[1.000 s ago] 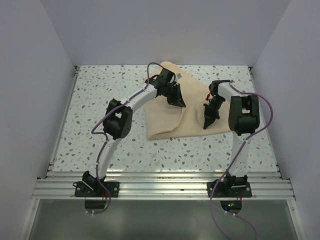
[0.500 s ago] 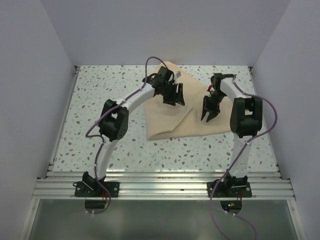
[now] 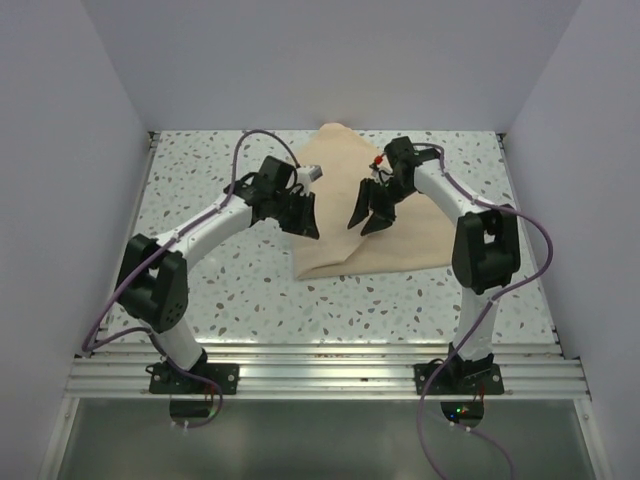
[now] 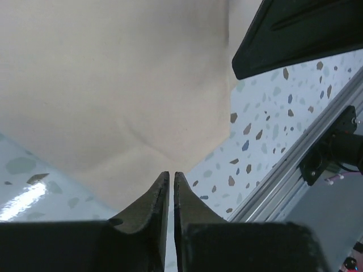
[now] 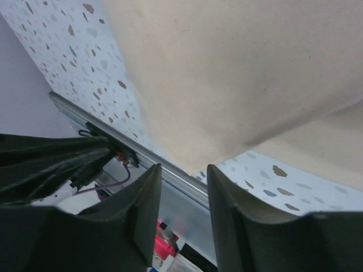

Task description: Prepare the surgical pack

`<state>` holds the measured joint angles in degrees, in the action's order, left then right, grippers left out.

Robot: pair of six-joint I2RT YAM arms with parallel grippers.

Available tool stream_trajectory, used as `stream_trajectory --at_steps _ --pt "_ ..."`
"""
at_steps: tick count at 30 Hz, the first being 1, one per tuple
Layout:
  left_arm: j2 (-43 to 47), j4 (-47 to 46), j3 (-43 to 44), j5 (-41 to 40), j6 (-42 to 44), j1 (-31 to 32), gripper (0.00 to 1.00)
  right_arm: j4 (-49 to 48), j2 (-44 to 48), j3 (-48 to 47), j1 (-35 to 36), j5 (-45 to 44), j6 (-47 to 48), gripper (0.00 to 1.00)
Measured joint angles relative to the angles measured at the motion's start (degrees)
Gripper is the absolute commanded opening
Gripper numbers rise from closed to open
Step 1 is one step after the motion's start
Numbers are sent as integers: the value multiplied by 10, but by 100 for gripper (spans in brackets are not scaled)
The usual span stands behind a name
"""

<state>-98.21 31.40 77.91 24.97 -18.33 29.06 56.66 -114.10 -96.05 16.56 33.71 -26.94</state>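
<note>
The surgical pack shows as a tan wrap sheet (image 3: 340,250), folded over itself on the speckled table; whatever lies inside is hidden. My left gripper (image 3: 305,222) hangs just above the wrap's left edge, its jaws nearly together with nothing between them (image 4: 171,174). My right gripper (image 3: 368,222) hovers over the middle of the wrap, open and empty (image 5: 182,168). The two grippers face each other a short way apart. The wrap (image 4: 113,73) fills most of the left wrist view, and its folded near corner (image 5: 238,68) shows in the right wrist view.
The speckled table (image 3: 200,180) is walled on the left, back and right. An aluminium rail (image 3: 320,375) with both arm bases runs along the near edge. A finger of the right gripper (image 4: 306,28) shows in the left wrist view.
The left arm has swung out to the left, its gripper now at the wrap's left edge. Its jaws opened and closed again. The right gripper moved left over the wrap and opened.
</note>
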Motion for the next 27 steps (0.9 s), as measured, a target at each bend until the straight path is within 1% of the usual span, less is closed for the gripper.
stream_trajectory --at_steps 1,2,3,5,6,10,15,17,22,27 --pt "3 -7 -21 13 2 1 8 -5 -3 3 5 6 -5 34" --pt "4 -13 -38 25 3 2 8 -11 -3 7 8 8 -11 20" --pt "4 -20 -54 35 4 3 4 -14 -3 11 9 12 -14 13" --pt "1 -24 -71 56 4 3 0 -24 -3 18 7 23 -26 2" --pt "-4 -25 -73 67 4 3 0 -30 -3 22 7 30 -30 0" --pt "-36 -46 -77 99 4 4 0 -42 -3 27 13 68 -38 0" --pt "-78 -50 -84 109 5 4 0 -47 -11 30 56 95 -36 0" --pt "-92 -52 -87 111 5 4 0 -59 -14 51 73 100 -37 0" --pt "-98 -53 -95 115 6 4 0 -68 -34 93 75 103 -35 0" --pt "-98 -51 -95 114 15 4 0 -67 -69 99 68 74 -18 0"
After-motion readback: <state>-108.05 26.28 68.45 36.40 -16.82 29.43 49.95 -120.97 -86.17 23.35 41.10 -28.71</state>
